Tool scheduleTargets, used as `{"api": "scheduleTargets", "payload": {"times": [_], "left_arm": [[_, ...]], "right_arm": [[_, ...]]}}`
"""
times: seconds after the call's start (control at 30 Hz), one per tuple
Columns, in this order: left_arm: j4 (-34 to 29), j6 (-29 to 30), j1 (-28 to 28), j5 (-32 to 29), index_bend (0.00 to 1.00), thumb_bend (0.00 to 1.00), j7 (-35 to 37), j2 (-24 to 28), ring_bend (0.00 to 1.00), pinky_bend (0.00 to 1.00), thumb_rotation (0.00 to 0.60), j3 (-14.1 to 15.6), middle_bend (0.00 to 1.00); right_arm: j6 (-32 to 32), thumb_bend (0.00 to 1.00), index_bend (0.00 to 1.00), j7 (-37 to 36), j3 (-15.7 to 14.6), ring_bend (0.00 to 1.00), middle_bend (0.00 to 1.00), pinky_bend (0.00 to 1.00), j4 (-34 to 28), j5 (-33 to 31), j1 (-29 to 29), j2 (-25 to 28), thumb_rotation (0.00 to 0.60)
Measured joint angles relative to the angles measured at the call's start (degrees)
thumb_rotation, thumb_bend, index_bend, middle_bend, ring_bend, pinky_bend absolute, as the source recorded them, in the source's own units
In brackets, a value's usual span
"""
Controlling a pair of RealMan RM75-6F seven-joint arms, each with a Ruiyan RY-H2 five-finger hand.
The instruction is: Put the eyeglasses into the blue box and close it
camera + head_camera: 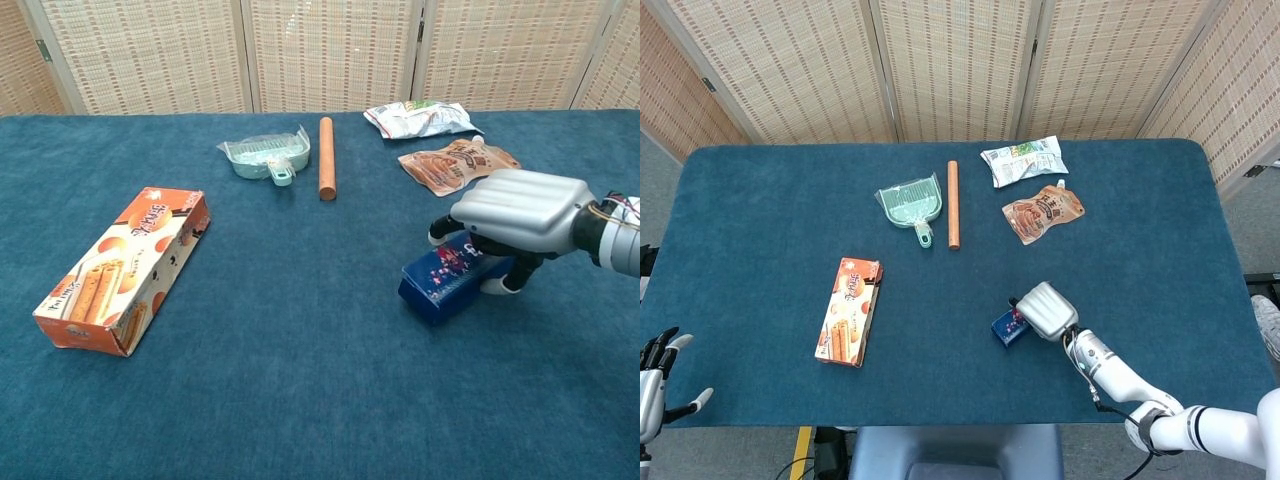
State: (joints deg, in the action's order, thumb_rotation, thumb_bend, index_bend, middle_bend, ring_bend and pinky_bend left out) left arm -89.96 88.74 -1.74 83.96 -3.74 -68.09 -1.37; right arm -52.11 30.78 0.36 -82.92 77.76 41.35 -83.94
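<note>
The right hand [520,213], smooth silver shell over dark fingers, arches over the small glossy blue box with a floral print [447,278], fingers curled down around its far end, apparently gripping it. The closed box lies on the blue felt desk [300,380], long axis running diagonally from near-left to far-right. The left hand [655,372] hangs off the desk's near-left corner, fingers spread, holding nothing. Well left lies an orange cardboard biscuit box [126,268].

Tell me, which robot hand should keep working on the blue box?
The right hand. It already grips the blue box, while the left hand hangs off the table's near-left corner, far away.
</note>
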Motion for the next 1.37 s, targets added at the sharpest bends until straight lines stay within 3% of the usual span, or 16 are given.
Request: {"api": "scheduleTargets", "payload": {"times": [0.07,0.13,0.37,0.57,0.67,0.7,0.77,0.9,0.97,1.1,1.37], "left_arm": [[-0.1,0.0,0.0,0.0,0.23,0.19,-0.1,0.0,0.15,0.24,0.6,-0.1,0.14],[-0.1,-0.1,0.1,0.0,0.23,0.19,-0.1,0.0,0.15,0.24,0.6,-0.1,0.14],[-0.1,-0.5,0.5,0.1,0.23,0.19,-0.3,0.0,0.15,0.24,0.6,-0.2,0.14],[-0.1,-1.0,1.0,-0.1,0.23,0.19,-0.5,-0.1,0.15,0.24,0.6,-0.6,0.14],[0.0,-1.4,1.5,-0.2,0.23,0.19,-0.8,-0.2,0.15,0.24,0.6,-0.8,0.14],[0.0,-1.6,1.7,-0.2,0.23,0.19,-0.9,-0.3,0.15,0.24,0.6,-0.9,0.14],[0.1,-2.0,2.1,-0.4,0.23,0.19,-1.1,-0.4,0.15,0.24,0.6,-1.1,0.14],[0.1,-2.7,3.1,-0.5,0.23,0.19,-1.6,-0.8,0.15,0.24,0.6,-1.7,0.14],[0.1,-2.9,3.6,-0.4,0.23,0.19,-1.9,-1.2,0.15,0.24,0.6,-2.0,0.14],[0.5,-3.1,4.5,-0.3,0.23,0.19,-2.5,-2.3,0.15,0.24,0.6,-2.6,0.14],[1.1,-3.7,6.2,0.1,0.23,0.19,-3.7,-3.9,0.15,0.24,0.6,-3.4,0.14]], "right_arm": [[0.1,0.37,0.09,-0.1,0.2,1.0,0.94,0.99,-0.3,-0.6,-0.2,0.0,0.6],[0.2,0.36,0.0,-0.4,0.3,1.0,0.93,0.99,-0.9,-1.4,-0.4,0.2,0.6],[-0.8,0.36,0.0,-1.4,0.6,1.0,0.9,0.99,-2.5,-2.6,-1.7,1.9,0.6],[-5.6,0.37,0.0,-4.1,1.1,0.97,0.83,0.99,-5.8,-2.3,-4.4,5.7,0.6],[-9.5,0.37,0.06,-5.5,1.2,0.91,0.78,0.98,-8.2,-1.8,-6.7,9.0,0.6],[-10.3,0.37,0.13,-5.8,1.2,0.88,0.76,0.96,-8.7,-1.6,-7.2,9.7,0.6],[-12.9,0.36,0.22,-6.4,1.1,0.82,0.72,0.92,-10.4,-1.2,-9.0,12.4,0.6],[-18.0,0.37,0.31,-7.5,0.5,0.67,0.62,0.81,-13.6,-0.2,-13.0,17.5,0.6],[-20.7,0.37,0.31,-8.2,0.1,0.55,0.56,0.71,-14.9,0.3,-15.2,19.7,0.6],[-25.9,0.37,0.31,-10.0,-0.7,0.44,0.48,0.62,-16.2,1.4,-19.6,22.1,0.6],[-34.7,0.37,0.31,-14.1,-2.5,0.43,0.46,0.61,-16.8,2.9,-28.6,24.6,0.6]]}}
